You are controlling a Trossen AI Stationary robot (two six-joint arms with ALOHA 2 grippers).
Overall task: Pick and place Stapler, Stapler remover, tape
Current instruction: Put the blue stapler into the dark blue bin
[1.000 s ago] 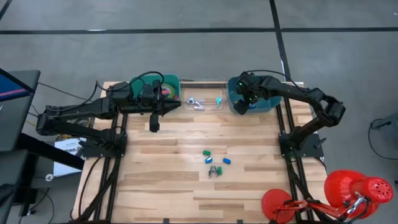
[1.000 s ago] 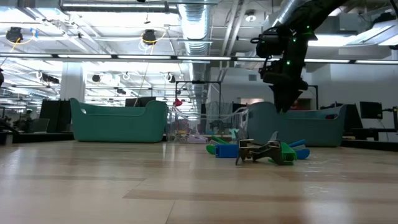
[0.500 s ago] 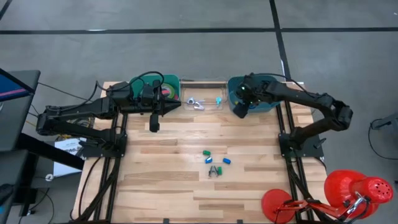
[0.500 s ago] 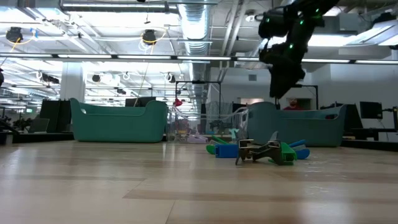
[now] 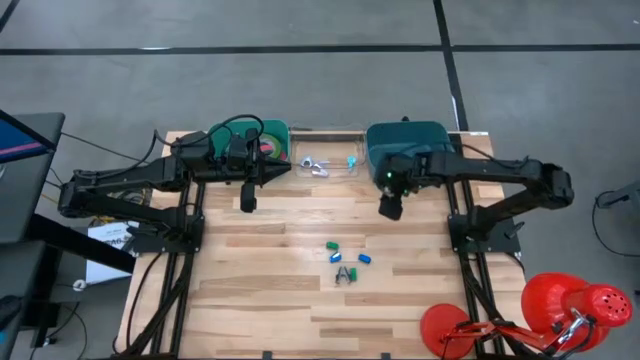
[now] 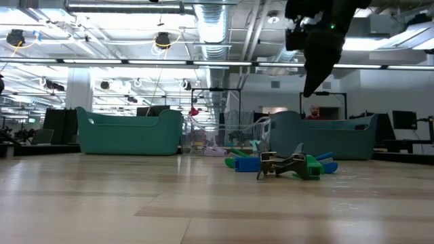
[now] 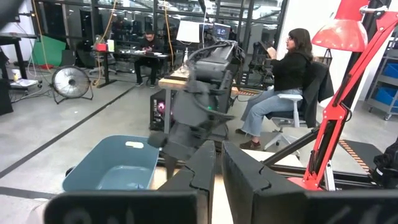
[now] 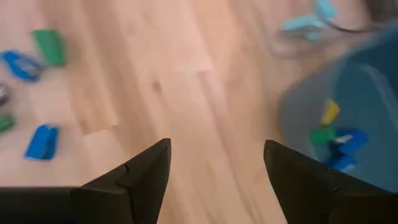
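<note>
Tape: lies in the left teal bin at the table's back left corner, one green ring and one pinkish red ring showing, partly covered by the left arm.

Wooden table: fills the middle of the high view, pale planks, on a grey floor.

Red lamp: stands at the near right corner.

Left arm: reaches along the back edge. Left gripper: points sideways just beside the tape's bin, jaws pressed together on nothing, with its dark fingers meeting in the left wrist view.

Right arm: stretches in from the right side. Right gripper: hangs above bare wood just in front of the right teal bin, jaws spread wide apart and holding nothing; high up in the low view.

Right teal bin: holds small yellow, green and blue pieces in the right wrist view.

Clear tray: sits between the two bins, with a metal item and a light blue piece inside.

Small blue and green staplers: lie clustered near the table's middle, well apart from both grippers.

Stapler remover: rests just beside them, metal claws toward the camera, touching a green piece.
</note>
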